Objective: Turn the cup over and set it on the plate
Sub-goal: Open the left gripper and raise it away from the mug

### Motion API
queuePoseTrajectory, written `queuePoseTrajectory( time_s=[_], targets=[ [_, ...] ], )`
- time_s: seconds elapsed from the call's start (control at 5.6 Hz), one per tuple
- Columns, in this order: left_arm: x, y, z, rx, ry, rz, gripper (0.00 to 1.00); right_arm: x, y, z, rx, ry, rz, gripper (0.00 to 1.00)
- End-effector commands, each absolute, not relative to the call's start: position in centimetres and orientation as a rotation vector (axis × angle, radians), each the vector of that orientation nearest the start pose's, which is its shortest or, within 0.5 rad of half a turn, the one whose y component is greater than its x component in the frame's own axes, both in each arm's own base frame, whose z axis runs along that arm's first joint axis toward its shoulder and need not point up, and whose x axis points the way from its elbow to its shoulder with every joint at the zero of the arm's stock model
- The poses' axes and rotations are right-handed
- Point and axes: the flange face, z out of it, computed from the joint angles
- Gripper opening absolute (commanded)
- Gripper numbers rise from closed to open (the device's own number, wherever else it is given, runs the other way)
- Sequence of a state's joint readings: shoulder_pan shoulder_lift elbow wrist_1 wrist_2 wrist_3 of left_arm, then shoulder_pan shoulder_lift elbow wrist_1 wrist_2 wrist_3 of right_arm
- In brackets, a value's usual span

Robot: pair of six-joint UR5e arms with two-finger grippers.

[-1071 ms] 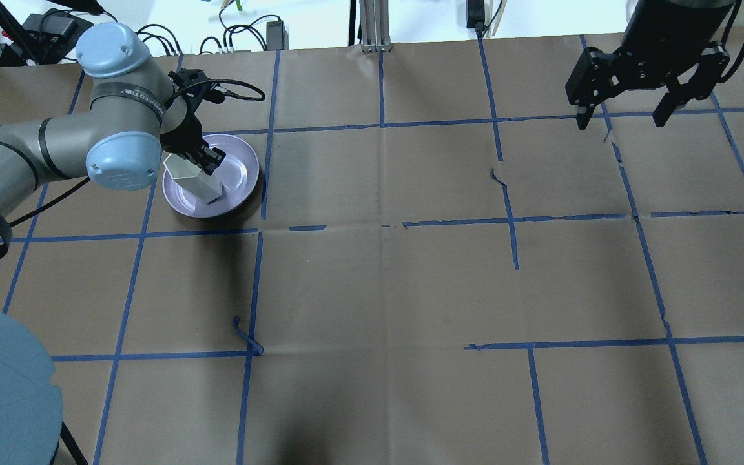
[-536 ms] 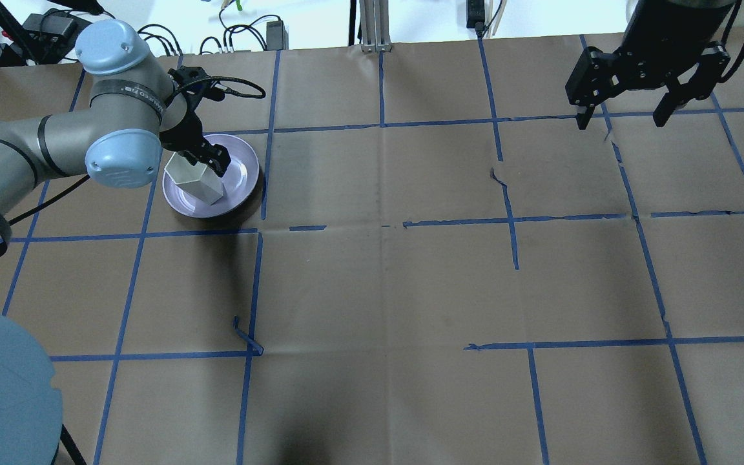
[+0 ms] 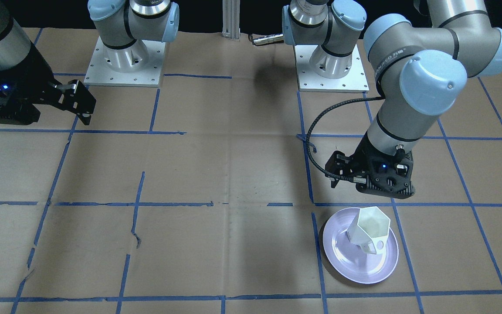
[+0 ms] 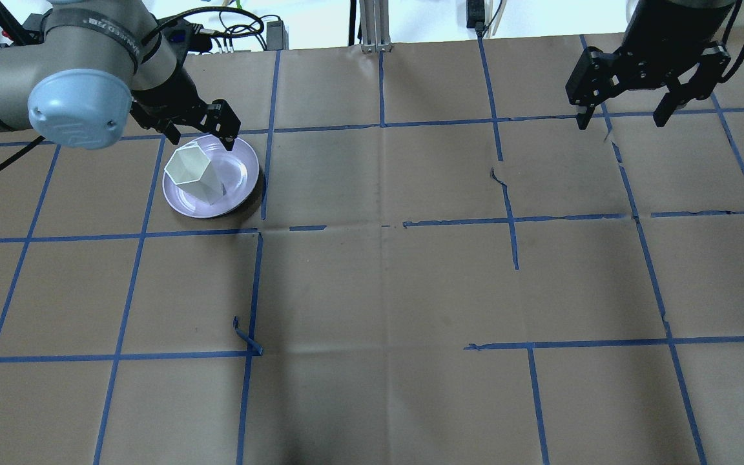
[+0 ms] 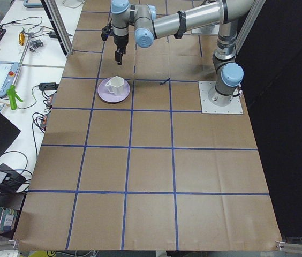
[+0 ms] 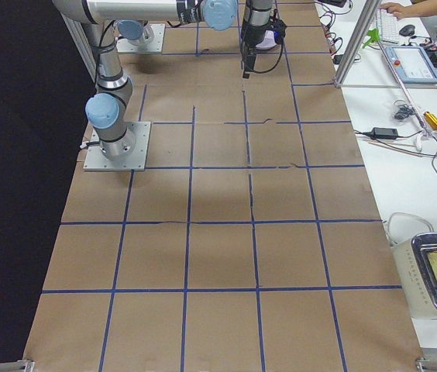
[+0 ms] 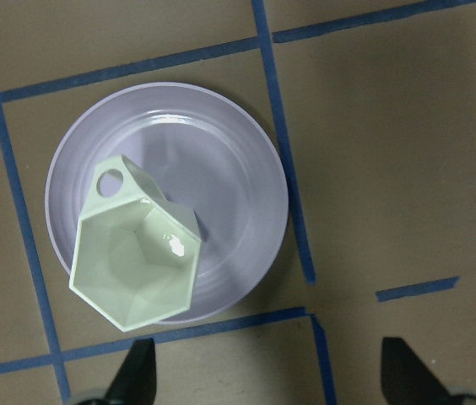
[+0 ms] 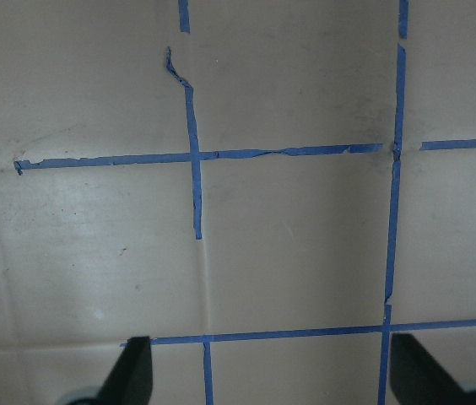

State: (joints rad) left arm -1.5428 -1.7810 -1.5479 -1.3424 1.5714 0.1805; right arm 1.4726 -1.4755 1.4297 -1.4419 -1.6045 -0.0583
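Observation:
The white faceted cup (image 4: 192, 173) stands upright, mouth up, on the left part of the pale lavender plate (image 4: 243, 187). In the front-facing view the cup (image 3: 368, 229) sits on the plate (image 3: 355, 266) with its handle towards the camera. The left wrist view looks straight down into the cup (image 7: 137, 261) on the plate (image 7: 229, 169). My left gripper (image 4: 199, 137) is open and empty, raised above the plate's far edge and clear of the cup. My right gripper (image 4: 620, 116) is open and empty, high over the far right of the table.
Brown paper with a blue tape grid covers the table. A loose curl of tape (image 4: 246, 336) sticks up at front left. An aluminium post (image 4: 375, 26) and cables stand at the far edge.
My left gripper has let go of the cup, opened, and risen up and back. The cup went from tilted in the fingers to standing free on the plate. The right arm has not moved.

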Motion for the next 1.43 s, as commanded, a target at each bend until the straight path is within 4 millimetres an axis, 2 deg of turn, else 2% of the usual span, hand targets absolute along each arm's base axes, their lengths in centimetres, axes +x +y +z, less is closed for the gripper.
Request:
queuePoseTrajectory(
  time_s=[0.0, 0.18, 0.36, 0.71, 1.25],
  targets=[
    [-13.5, -53.8, 49.1, 0.104, 3.147, 0.057, 0.98, 7.8, -53.3, 49.6, 0.061, 3.165, 0.135, 1.0],
    [-13.5, -52.0, 51.1, 0.034, 3.147, 0.053, 0.98, 7.8, -53.3, 49.6, 0.061, 3.165, 0.135, 1.0],
    [-13.6, -51.2, 51.5, 0.022, 3.144, 0.058, 0.98, 7.8, -53.3, 49.6, 0.061, 3.165, 0.135, 1.0],
    [-13.5, -51.0, 50.8, 0.048, 3.138, 0.084, 0.98, 7.8, -53.3, 49.6, 0.061, 3.165, 0.135, 1.0],
    [-13.5, -50.6, 51.3, 0.072, 3.138, 0.058, 0.98, 7.8, -53.3, 49.6, 0.061, 3.165, 0.135, 1.0]
  ],
)
